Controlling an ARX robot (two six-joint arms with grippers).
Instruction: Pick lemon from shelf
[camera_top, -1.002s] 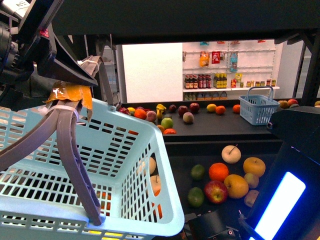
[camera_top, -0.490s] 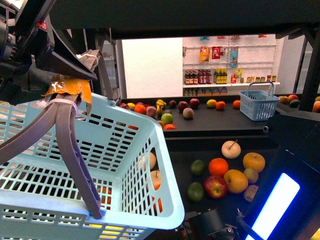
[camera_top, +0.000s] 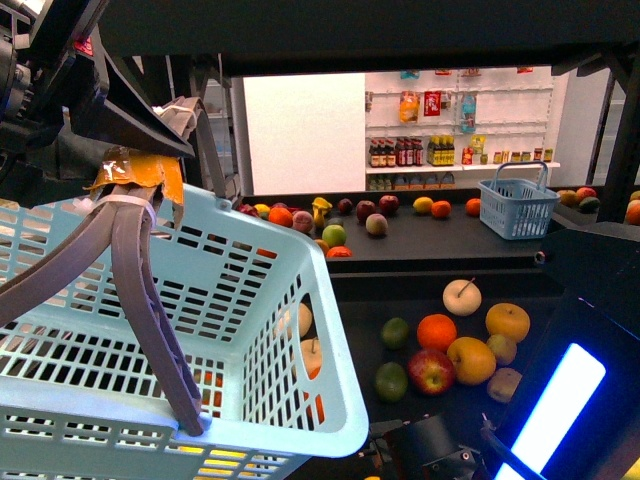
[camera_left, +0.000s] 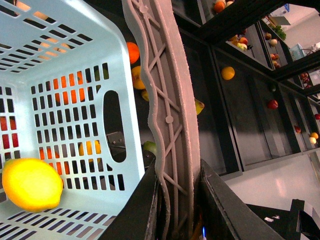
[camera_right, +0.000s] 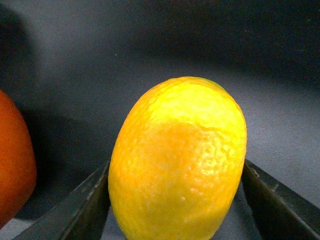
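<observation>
The lemon (camera_right: 177, 150), long axis upright, is clamped between the right gripper's (camera_right: 175, 172) jaws, and the basket handle (camera_left: 165, 115) is held by the left gripper (camera_left: 180, 197).

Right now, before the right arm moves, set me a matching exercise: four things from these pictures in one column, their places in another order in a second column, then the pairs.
Things
1. lemon
2. grey handle
3. small blue basket
4. red apple

Places
A. standing on the upper deck of the shelf
B. clamped in the left hand
C. on the lower deck, beside an orange
D. between the fingers of the right hand

Pairs: 1-D, 2-B, 3-A, 4-C
</observation>
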